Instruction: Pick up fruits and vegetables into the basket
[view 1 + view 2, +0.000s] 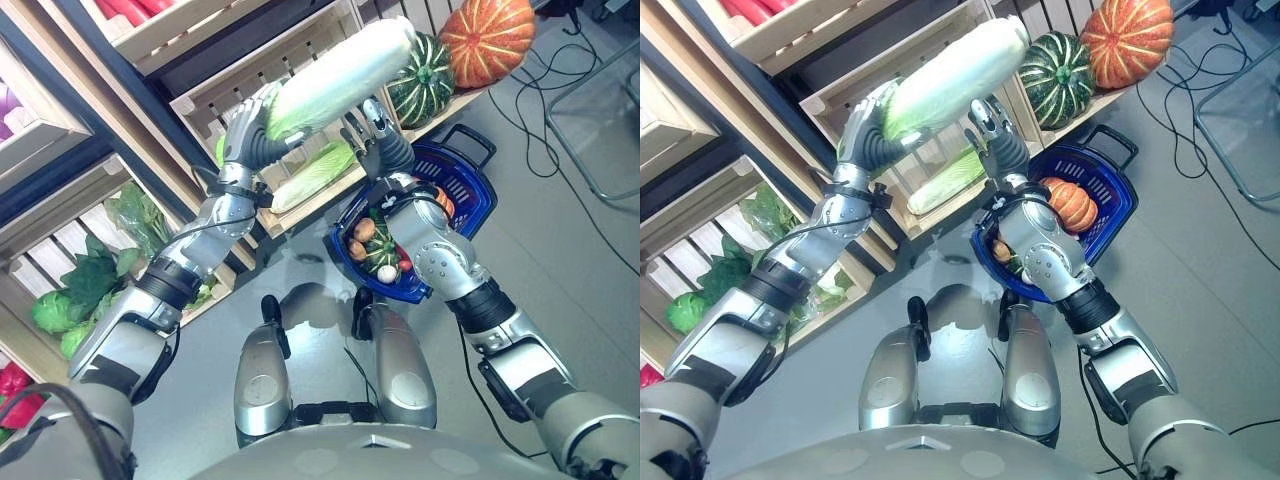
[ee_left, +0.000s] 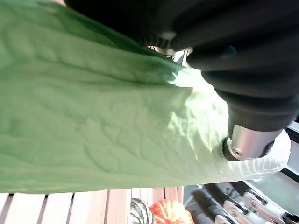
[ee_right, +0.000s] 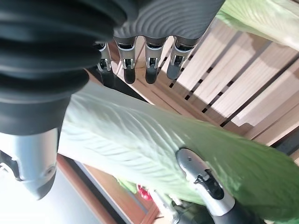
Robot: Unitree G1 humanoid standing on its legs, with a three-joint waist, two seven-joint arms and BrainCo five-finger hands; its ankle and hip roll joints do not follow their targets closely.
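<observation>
My left hand is shut on the leafy end of a long pale green napa cabbage, held up slantwise in front of the wooden shelf. In the left wrist view the cabbage lies against my thumb. My right hand is raised just right of and below the cabbage, fingers straight and open, holding nothing. Below it on the floor stands the blue basket, holding a small orange pumpkin, potatoes and other small produce.
A second napa cabbage lies in the crate behind my hands. A striped green squash and a large orange pumpkin sit on the shelf's right end. Leafy greens fill the lower left crate. A metal frame stands at right.
</observation>
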